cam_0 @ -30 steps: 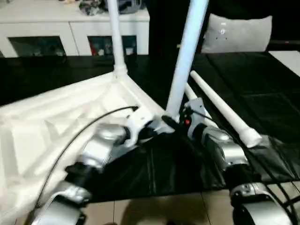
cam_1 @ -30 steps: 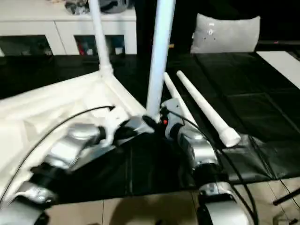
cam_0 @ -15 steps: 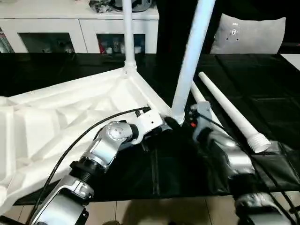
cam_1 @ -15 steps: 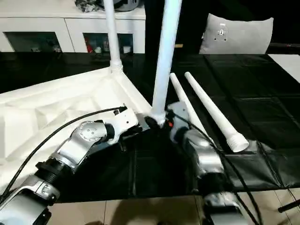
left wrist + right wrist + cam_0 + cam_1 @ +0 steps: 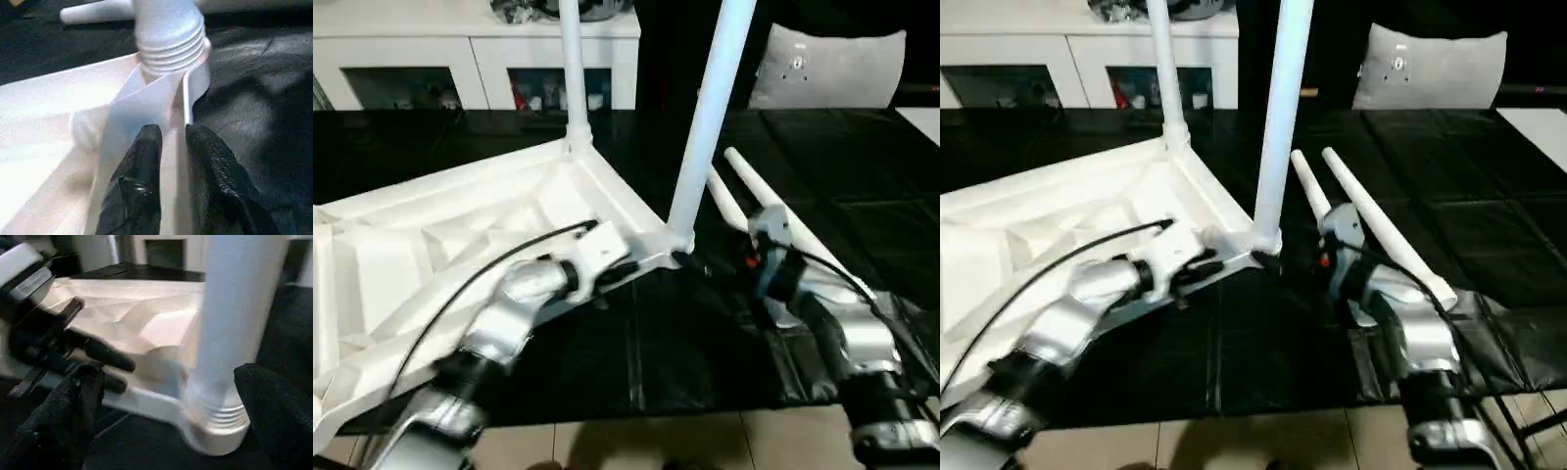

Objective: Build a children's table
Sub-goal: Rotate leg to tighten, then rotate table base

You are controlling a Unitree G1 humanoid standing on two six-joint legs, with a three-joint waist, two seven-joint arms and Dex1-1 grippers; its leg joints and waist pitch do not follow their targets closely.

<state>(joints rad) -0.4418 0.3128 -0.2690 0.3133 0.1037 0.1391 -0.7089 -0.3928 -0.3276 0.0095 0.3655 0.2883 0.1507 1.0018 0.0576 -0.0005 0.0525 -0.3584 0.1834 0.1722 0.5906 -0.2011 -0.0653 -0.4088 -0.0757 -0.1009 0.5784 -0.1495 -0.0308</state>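
The children's table top lies upside down on the left, ribbed underside up. One leg stands in its far corner socket. Another leg stands in the near corner socket, its threaded base showing. Two loose legs lie on the mat to the right. My left gripper straddles the table's thin rim just short of that socket, its fingers only narrowly apart. My right gripper is wide open, a little back from the near leg, a finger on either side of it without touching.
A black mat covers the work table, with pale floor tiles below the near edge. A white cabinet with glass doors stands at the back, a grey cushion to its right. A flat white board lies at far right.
My right gripper has opened wide and drawn back from the near leg, which stays upright in its socket. The left fingers have parted slightly on the rim. The head camera shifted.
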